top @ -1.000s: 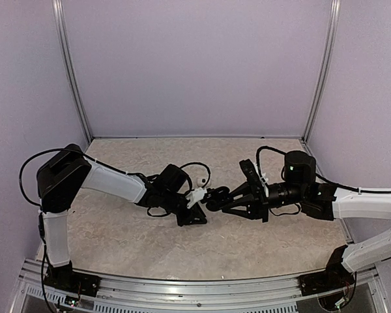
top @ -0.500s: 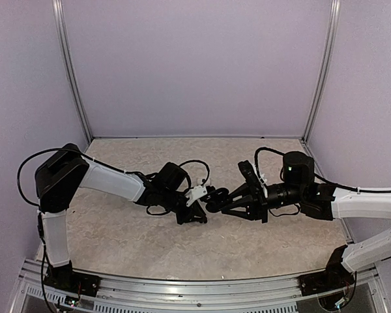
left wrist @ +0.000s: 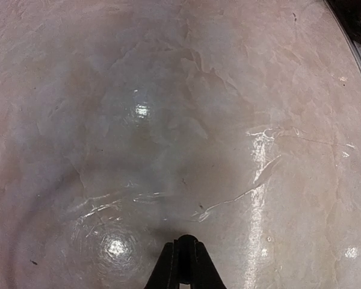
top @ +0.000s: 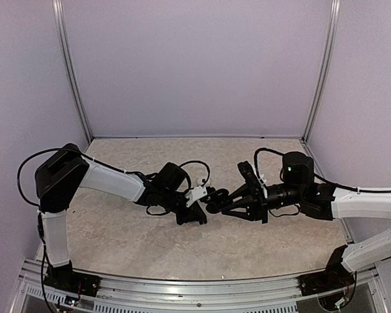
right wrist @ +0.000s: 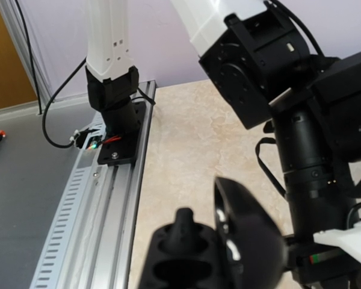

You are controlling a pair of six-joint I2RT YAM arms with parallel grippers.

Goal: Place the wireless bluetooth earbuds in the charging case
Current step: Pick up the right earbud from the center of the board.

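Two arms meet above the table [left wrist: 168,120]. Left jaws, just narrowed, are closed on a small black earbud. Right jaws grasp the open case [right wrist: 243,238] — one earbud [right wrist: 184,224] apparently seated inside, so insertion looks underway.

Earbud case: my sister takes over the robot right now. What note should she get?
Now: the left pincer is shut, down at the table and close to the other arm; a small black earbud is between its tips.
The right pincer is shut on the case, held off the table with its lid open.
Things: one earbud is in the left pincer; I cannot tell if the other sits in the case.
Done: the case is up and open.
Left: seat the earbud held in the left pincer in the case.
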